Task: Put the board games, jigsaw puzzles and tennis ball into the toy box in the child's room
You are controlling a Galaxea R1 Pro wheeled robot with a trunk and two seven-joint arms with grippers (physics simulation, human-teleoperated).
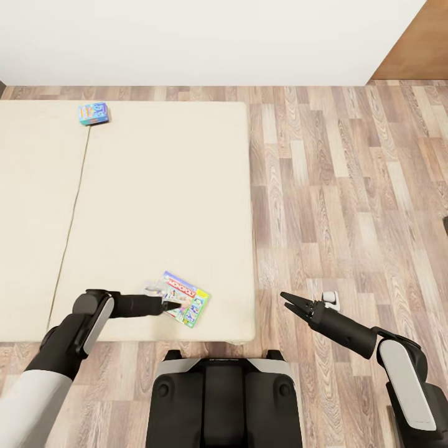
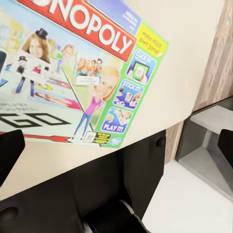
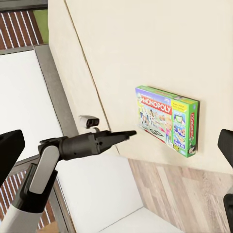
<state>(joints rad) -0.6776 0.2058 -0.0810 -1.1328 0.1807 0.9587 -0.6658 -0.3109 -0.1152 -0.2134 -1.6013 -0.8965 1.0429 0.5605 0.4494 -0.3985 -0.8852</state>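
Note:
The green-white Monopoly board game (image 1: 185,298) lies flat on the cream bed (image 1: 155,205) near its front edge. My left gripper (image 1: 165,305) is open at the box's near-left edge. In the left wrist view the Monopoly box (image 2: 82,73) looms just beyond the spread fingers (image 2: 9,153), with nothing between them. From the right wrist view the left gripper (image 3: 127,133) points at the Monopoly box (image 3: 167,119), just short of it. A light-blue board game (image 1: 94,113) rests at the bed's far left. My right gripper (image 1: 286,300) hangs open and empty over the floor.
Wood-plank floor (image 1: 348,205) runs along the right of the bed. A white wall stands behind, with a brown door (image 1: 417,43) at the far right. A small white camera is mounted on my right wrist. My dark base (image 1: 224,398) stands against the bed's front edge.

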